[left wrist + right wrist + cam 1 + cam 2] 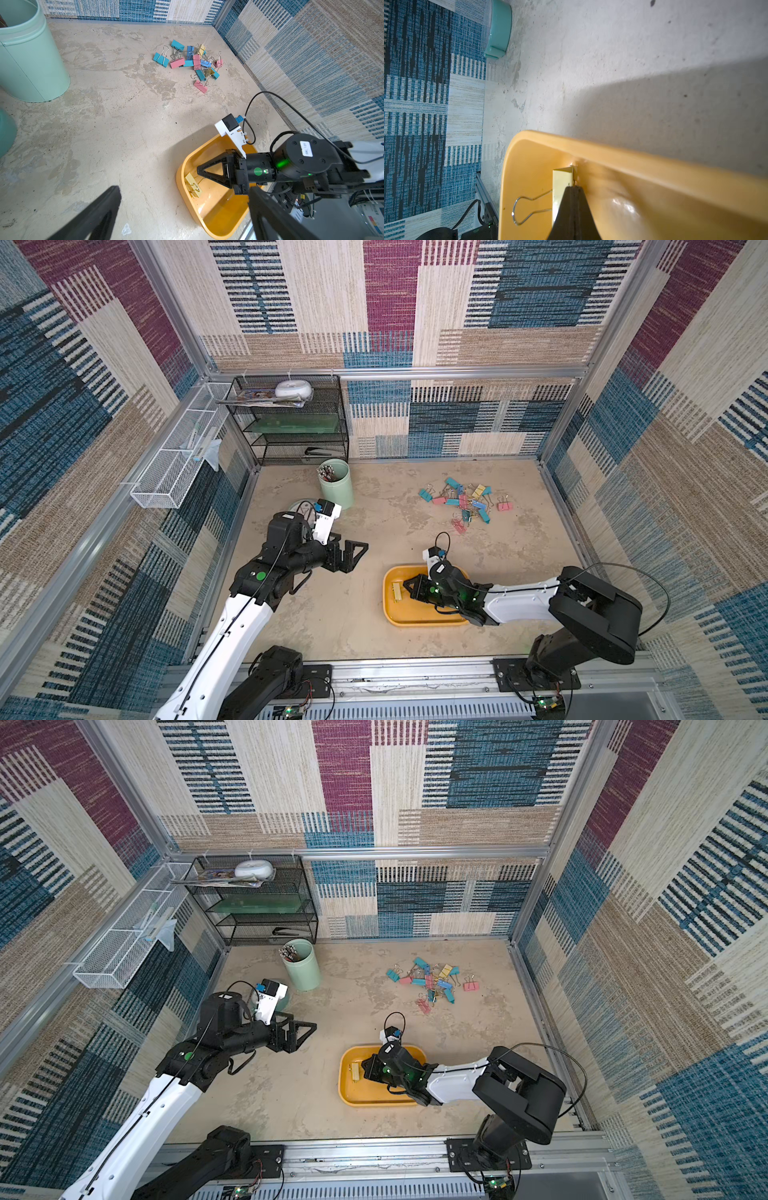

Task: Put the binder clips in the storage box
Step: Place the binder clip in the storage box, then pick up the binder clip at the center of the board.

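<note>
Pinch the light, stiff, slick binder clips, heaped toward the table's far right corner, across the body; right gripper, pressed together on a yellow clip, hangs over the storage box; left gripper spread.

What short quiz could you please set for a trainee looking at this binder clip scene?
1. True or false: the left tool is open.
2. How many binder clips show inside the storage box?
3. The clip pile lies: A in the box; B on the table; C in the left tool.
Key: 1 true; 2 one, a yellow one; 3 B.
</note>
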`<state>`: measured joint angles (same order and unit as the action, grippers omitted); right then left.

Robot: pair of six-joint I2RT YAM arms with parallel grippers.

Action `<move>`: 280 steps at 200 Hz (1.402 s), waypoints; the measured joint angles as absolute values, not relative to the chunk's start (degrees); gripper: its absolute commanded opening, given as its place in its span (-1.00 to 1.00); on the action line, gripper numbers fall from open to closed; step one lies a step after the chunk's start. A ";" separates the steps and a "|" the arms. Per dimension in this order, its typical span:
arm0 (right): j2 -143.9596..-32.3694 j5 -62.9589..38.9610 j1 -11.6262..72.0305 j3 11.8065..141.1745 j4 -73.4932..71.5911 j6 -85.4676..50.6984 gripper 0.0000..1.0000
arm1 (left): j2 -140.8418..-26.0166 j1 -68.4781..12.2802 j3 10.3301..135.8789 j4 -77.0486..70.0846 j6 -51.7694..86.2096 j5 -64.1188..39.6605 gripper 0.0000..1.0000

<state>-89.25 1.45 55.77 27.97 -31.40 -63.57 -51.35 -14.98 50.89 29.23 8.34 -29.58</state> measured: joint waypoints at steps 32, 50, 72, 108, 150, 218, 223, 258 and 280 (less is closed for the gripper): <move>-91.35 1.89 56.31 28.75 -32.82 -63.57 -0.80 | -51.40 -14.98 50.89 29.23 8.32 -29.50 0.99; -91.35 2.59 56.77 28.75 -32.51 -63.53 -0.67 | -51.40 -14.98 50.76 29.23 8.32 -29.45 0.99; -89.52 4.08 57.25 28.73 -29.36 -63.09 -0.48 | -51.40 -15.00 50.68 29.23 8.32 -29.17 0.99; -82.50 7.92 57.67 29.54 -20.88 -60.51 -0.18 | -51.40 -15.00 50.61 29.21 8.29 -28.86 0.99; -69.52 19.25 56.97 35.62 -5.82 -54.22 -0.22 | -51.29 -15.09 50.59 29.23 8.21 -28.93 0.99; -88.71 8.49 28.45 64.47 5.91 -29.82 -0.21 | -50.70 -17.52 50.57 28.77 7.53 -31.42 0.99; -91.31 7.03 27.46 66.98 6.61 -28.62 -0.21 | -50.68 -17.56 50.57 28.77 7.46 -31.42 0.99; -109.97 0.27 22.06 85.65 10.13 -22.37 -0.20 | -50.41 -17.65 50.48 28.73 7.46 -31.20 0.99; -121.89 -3.75 19.51 99.53 13.56 -20.16 -0.21 | -50.17 -17.69 50.28 28.53 7.46 -31.16 0.99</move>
